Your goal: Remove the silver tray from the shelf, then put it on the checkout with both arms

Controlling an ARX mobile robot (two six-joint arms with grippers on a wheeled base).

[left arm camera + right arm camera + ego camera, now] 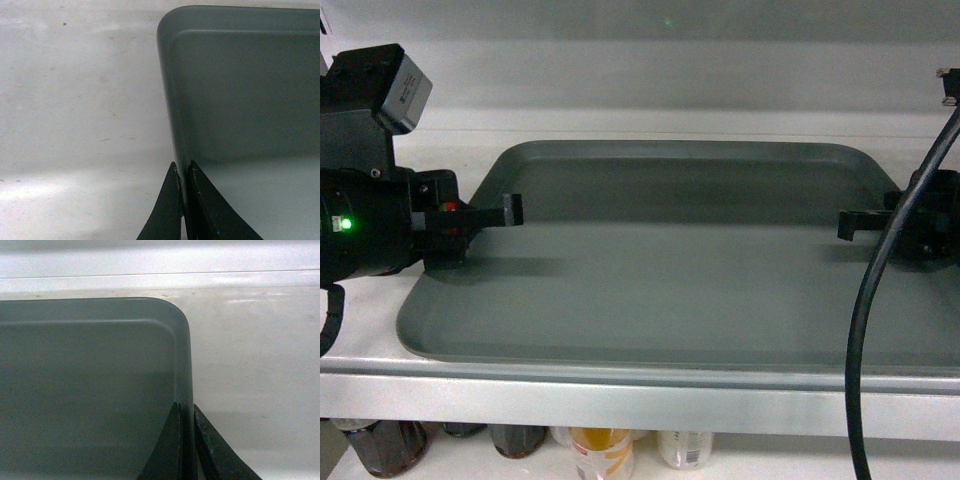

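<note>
1. A plain white metal shelf fills the head view, with a pale wall behind it and a thick front lip running left to right along the bottom. The board's surface shows faint scuffs and small dark specks in the left wrist view.
2. The silver tray lies flat on this shelf, a large matte grey rectangle with rounded corners and a low raised rim. Its long axis runs left to right, parallel to the shelf's front lip, and its near long edge sits just behind that lip.
3. The left gripper reaches in from the left side. The left wrist view shows its two black jaws closed onto the tray's left rim, one inside and one outside.
4. The right gripper reaches in from the right, trailing a thick black cable. Its jaws likewise pinch the tray's right rim in the right wrist view.
5. Below the shelf, the tops of several bottles show on a lower level.
</note>
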